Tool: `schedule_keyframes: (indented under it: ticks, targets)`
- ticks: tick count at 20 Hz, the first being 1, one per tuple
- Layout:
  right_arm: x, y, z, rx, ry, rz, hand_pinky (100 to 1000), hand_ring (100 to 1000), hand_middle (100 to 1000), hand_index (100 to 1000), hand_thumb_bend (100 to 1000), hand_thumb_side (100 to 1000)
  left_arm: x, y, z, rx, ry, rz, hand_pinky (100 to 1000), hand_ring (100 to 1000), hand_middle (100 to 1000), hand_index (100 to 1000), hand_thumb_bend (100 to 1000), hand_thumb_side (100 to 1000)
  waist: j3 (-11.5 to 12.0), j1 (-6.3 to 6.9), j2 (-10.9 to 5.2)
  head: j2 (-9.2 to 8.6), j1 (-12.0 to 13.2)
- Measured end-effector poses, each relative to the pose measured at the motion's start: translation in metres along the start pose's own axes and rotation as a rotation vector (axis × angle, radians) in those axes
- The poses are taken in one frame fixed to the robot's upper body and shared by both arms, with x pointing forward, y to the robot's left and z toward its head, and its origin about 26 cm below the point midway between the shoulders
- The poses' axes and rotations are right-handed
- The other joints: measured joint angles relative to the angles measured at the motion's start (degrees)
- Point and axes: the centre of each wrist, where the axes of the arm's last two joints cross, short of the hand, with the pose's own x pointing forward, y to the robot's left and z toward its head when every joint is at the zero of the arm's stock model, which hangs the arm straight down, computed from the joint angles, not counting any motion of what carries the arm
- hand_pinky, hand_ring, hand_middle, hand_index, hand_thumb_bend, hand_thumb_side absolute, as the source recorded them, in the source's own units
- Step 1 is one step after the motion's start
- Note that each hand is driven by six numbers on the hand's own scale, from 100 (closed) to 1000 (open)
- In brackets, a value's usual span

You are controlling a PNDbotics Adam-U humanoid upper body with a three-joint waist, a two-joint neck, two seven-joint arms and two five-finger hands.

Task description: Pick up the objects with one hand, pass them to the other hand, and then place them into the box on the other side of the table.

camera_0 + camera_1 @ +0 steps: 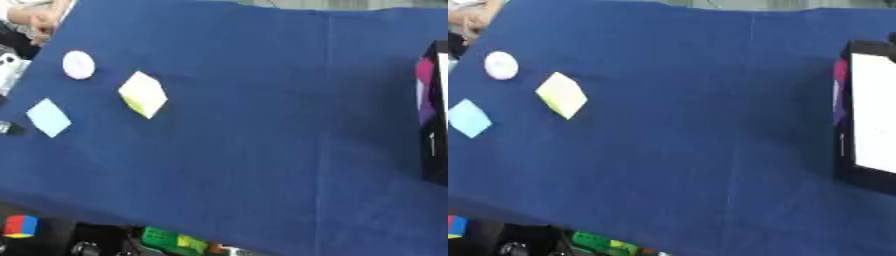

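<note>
A: Where do the objects sit, and why there?

B: All three lie on the robot's left side of the blue-covered bench (pixel 262 125): a pale round disc (pixel 78 65) farthest back, a pale yellow block (pixel 143 94) just beside it toward the middle, and a light blue flat square (pixel 48 117) nearer the left edge. They are apart from one another, so I judge each could be grasped singly.

A: And the box?

B: The black box (pixel 872 117) with its white inside stands at the right edge, well apart from them, which likely forces the handover.

A: The robot hands?

B: Only the tip of one robot hand shows, at the left edge, so I cannot tell their state. Nothing is lifted yet.
</note>
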Motion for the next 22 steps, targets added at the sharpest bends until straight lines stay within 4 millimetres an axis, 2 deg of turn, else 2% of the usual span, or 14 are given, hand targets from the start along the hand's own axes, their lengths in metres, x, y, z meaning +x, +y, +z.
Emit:
schedule_keyframes:
  ticks: [7, 8, 14, 18, 22]
  targets:
    - [-0.002, 0.000, 0.002, 0.009, 0.013, 0.001, 1000, 1000, 1000, 1000, 100, 563, 0.013, -0.010, -0.022, 0.016, 0.050, -0.011, 915, 910, 793, 837, 520, 391, 0.0, 0.00, -0.01, 0.03, 0.4]
    - [-0.002, 0.000, 0.002, 0.009, 0.014, 0.001, 1000, 1000, 1000, 1000, 100, 563, 0.014, -0.011, -0.024, 0.017, 0.053, -0.011, 911, 905, 784, 821, 469, 382, 0.0, -0.01, -0.01, 0.04, 0.4]
    - [-0.004, 0.001, 0.003, 0.013, 0.023, 0.005, 1000, 1000, 1000, 1000, 100, 564, 0.022, -0.015, -0.031, 0.027, 0.052, 0.006, 903, 897, 769, 778, 430, 360, 0.0, -0.03, -0.01, 0.05, 0.8]
    - [-0.006, 0.002, 0.004, 0.017, 0.030, -0.001, 1000, 1000, 1000, 1000, 100, 564, 0.025, -0.015, -0.032, 0.029, 0.045, 0.004, 890, 886, 746, 729, 354, 292, 0.0, -0.04, -0.01, 0.07, 0.9]
    - [-0.006, 0.003, 0.005, 0.021, 0.032, -0.001, 1000, 1000, 1000, 1000, 100, 564, 0.026, -0.015, -0.032, 0.026, 0.041, 0.002, 876, 871, 725, 690, 269, 184, 0.0, -0.04, -0.01, 0.09, 1.0]
